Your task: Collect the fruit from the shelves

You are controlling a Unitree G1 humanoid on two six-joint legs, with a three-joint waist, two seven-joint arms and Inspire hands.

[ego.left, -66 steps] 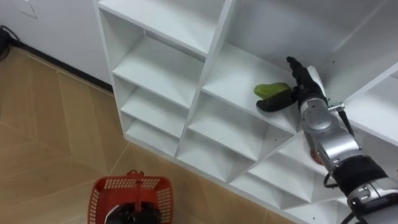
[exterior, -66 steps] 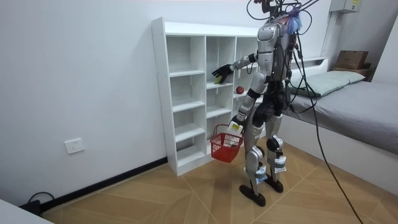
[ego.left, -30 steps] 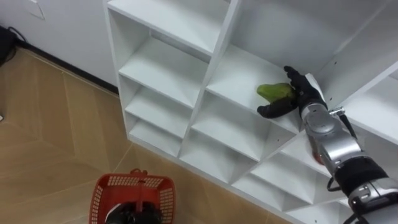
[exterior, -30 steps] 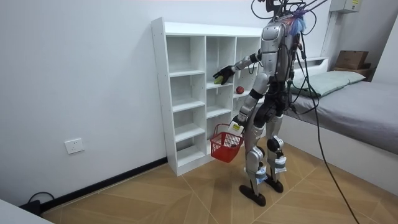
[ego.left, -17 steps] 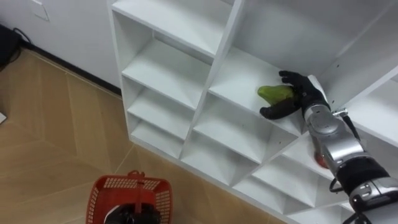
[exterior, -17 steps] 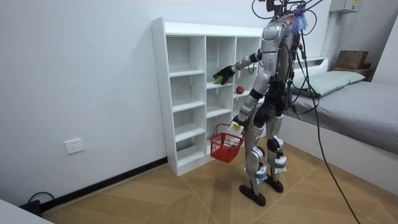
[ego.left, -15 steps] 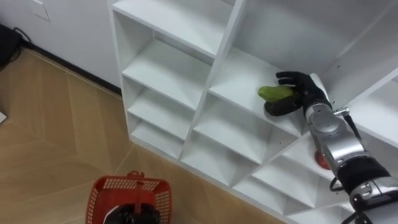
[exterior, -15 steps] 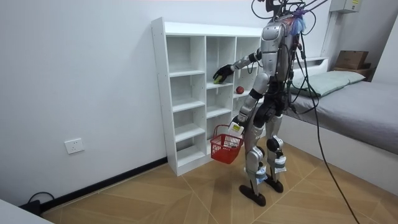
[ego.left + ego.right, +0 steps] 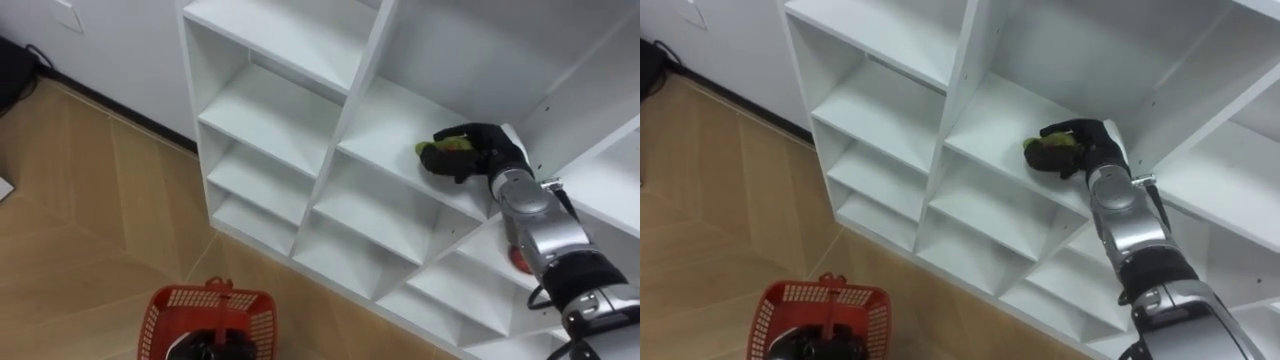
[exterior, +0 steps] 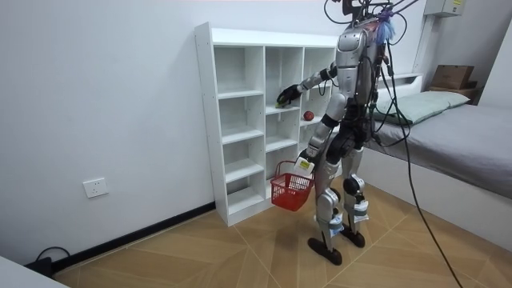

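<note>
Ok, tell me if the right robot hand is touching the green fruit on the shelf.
Touching. The left eye view shows the right robot hand curled around the green fruit, no gap between them.

Shelf unit (image 9: 330,150) ahead. Fruit (image 9: 436,149) on a middle-column shelf, right hand (image 9: 480,150) wrapped round it. Second fruit (image 9: 515,262) lower, in the column to the right. Basket (image 9: 175,293) near left, hanging from left hand (image 9: 215,348).

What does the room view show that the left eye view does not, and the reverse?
Room view: the bed and the robot standing at the white shelf. Left eye view: the right hand curled round the green fruit. Both: that shelf, and the red basket held by the left hand.
</note>
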